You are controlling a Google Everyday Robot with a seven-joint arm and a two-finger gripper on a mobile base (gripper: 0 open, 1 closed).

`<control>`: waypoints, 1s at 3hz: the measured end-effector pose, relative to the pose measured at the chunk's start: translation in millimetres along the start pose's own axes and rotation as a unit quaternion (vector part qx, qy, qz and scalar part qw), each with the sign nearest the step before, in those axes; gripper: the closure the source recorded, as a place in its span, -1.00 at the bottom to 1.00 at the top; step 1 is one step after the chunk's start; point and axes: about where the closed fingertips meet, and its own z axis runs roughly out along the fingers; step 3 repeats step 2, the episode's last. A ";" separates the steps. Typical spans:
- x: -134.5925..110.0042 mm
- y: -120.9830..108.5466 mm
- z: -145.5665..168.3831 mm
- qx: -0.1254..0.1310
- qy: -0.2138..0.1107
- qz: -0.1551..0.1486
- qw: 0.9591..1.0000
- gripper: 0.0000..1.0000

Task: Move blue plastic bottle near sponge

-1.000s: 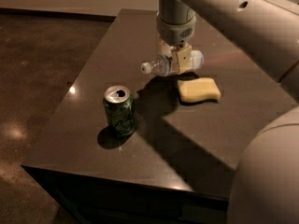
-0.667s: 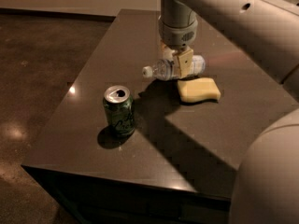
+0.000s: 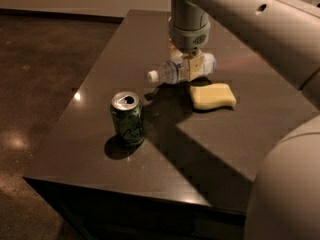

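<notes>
The blue plastic bottle [image 3: 175,70] lies on its side between the fingers of my gripper [image 3: 188,64], its white cap pointing left. It is just above the dark table [image 3: 100,99], with its shadow below it. The gripper comes straight down from the arm at the top and is opening around the bottle's middle. The pale yellow sponge [image 3: 212,96] lies flat on the table just to the lower right of the bottle, close to it.
A green soda can [image 3: 128,119] stands upright on the table to the front left of the bottle. The table's left and front edges drop to a dark floor. My arm's body fills the right side of the view.
The gripper with the bottle has hardly moved. The can and sponge have not moved.
</notes>
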 end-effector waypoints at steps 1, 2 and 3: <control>0.0 -1.5 1.4 0.003 0.000 0.000 1.000 -1.00; 0.0 -1.6 1.4 0.003 0.000 0.000 1.000 -1.00; 0.0 -1.6 1.4 0.003 0.000 0.000 1.000 -1.00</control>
